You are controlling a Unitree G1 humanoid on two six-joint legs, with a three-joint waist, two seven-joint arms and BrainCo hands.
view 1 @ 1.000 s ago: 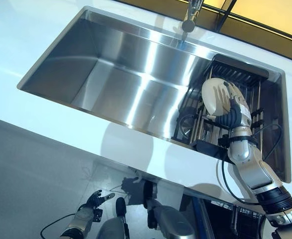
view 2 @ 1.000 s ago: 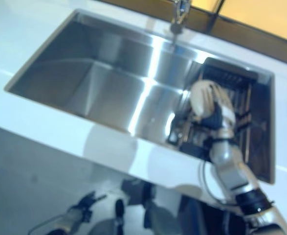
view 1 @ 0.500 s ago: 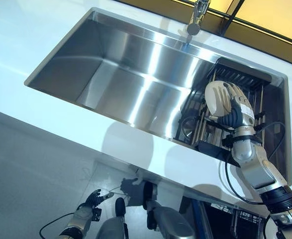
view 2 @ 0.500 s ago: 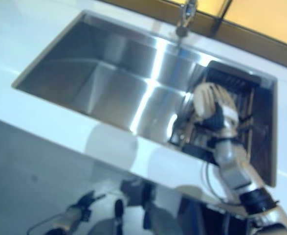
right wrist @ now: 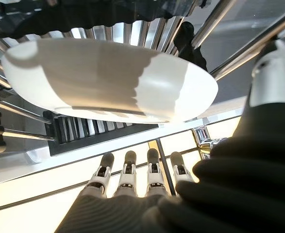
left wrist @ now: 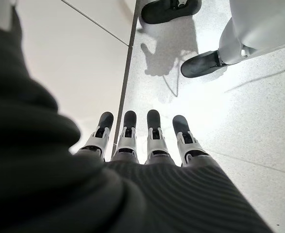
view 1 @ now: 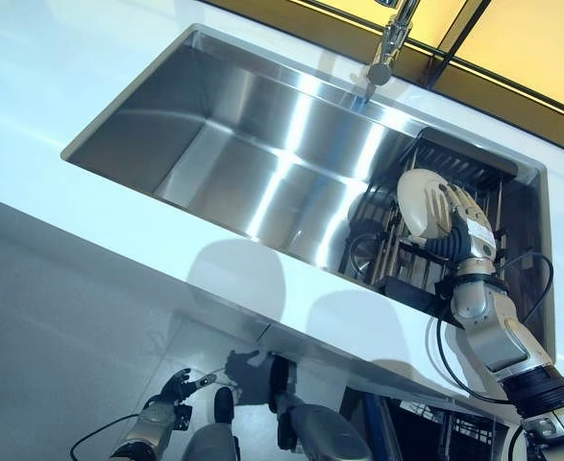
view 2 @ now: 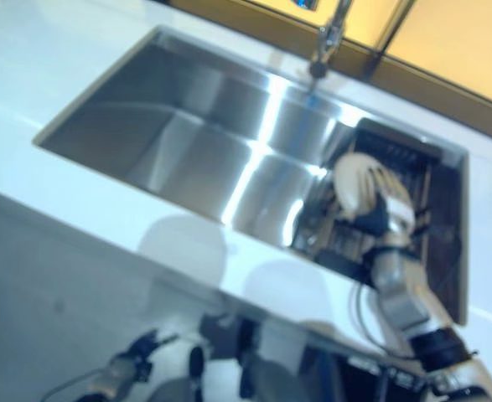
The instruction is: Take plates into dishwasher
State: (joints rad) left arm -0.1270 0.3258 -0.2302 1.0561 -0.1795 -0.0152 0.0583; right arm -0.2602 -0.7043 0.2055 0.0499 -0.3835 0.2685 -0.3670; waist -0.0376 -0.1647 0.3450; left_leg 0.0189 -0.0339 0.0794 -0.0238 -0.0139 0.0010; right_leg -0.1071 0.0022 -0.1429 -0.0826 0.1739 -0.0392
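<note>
White tabletop (view 1: 89,86) surrounds a stainless steel sink (view 1: 253,144), with the faucet (view 1: 389,43) at its far edge. A dark dish rack (view 1: 435,206) with metal bars occupies the sink's right end. One white plate (view 1: 421,204) stands on edge in this rack, over the bars. The right hand (view 1: 464,230) is at the plate's right face, fingers (view 1: 454,204) held straight and clear of it, only their shadow falling across the plate's surface; the right wrist view shows the same fingers (right wrist: 127,170) extended in a row beside the plate (right wrist: 108,80), not curled round it. Thumb position cannot be determined. The left hand (view 1: 171,394) hangs low beside the cabinet front, over the floor (left wrist: 239,97), fingers (left wrist: 152,131) straight and relaxed, holding nothing.
</note>
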